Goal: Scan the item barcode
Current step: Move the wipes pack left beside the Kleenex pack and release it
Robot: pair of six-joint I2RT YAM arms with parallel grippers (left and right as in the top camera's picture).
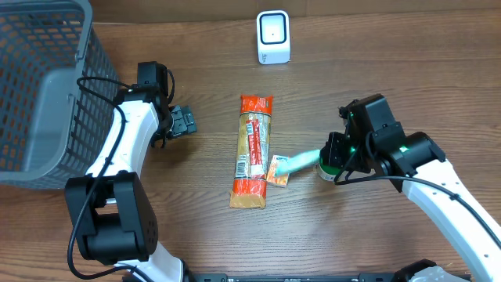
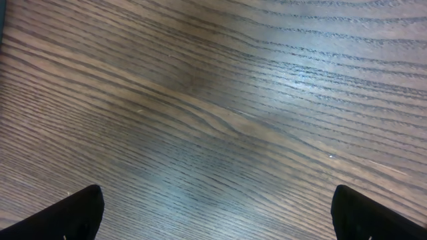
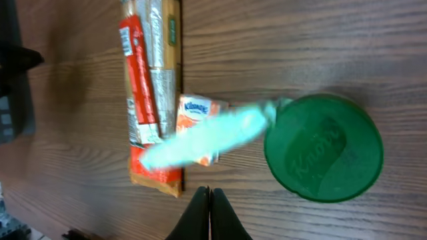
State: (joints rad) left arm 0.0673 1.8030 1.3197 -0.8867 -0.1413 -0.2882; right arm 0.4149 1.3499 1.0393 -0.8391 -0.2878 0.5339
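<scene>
**Item 1: green-lidded can** (image 1: 326, 169) (image 3: 323, 148). Upright on desk (image 1: 391, 63), right of ctr. In overhead view it sits partly under the right arm (image 1: 423, 157). Lid has raised lettering, which reads "Knorr".

**Item 2: pale green strip** (image 1: 297, 162) (image 3: 207, 140). Elongated obj. with one end at the can's rim and the other lying across the tissue pack. It's blurred in right wrist view, so we can't say what it is.

**Item 3: tissue pack** (image 1: 277, 172) (image 3: 195, 110). Small, orange/white, lying flat just left of the can. It's hard by the long pack's right side, twd that pack's near end. We can't tell if they touch.

**Item 4: long pack** (image 1: 252, 153) (image 3: 150, 87). Orange ends, red and silver stripes, flat at desk ctr. Long axis runs from far edge twd near edge.

**Scanner** (image 1: 273, 37). White box w/ dark window, near far edge at ctr, well apart from all items.

**right jaws.** Pressed together, pinching nothing. In wrist view they're over bare wood just beside the can and strip, and we see no contact.

**left jaws.** Spread wide w/ nothing between them. They're over bare desk, left of the long pack and apart from it.

**Basket** (image 1: 94, 55). Grey mesh, at far-left corner of desk, next to the left arm (image 1: 129, 129).
</scene>
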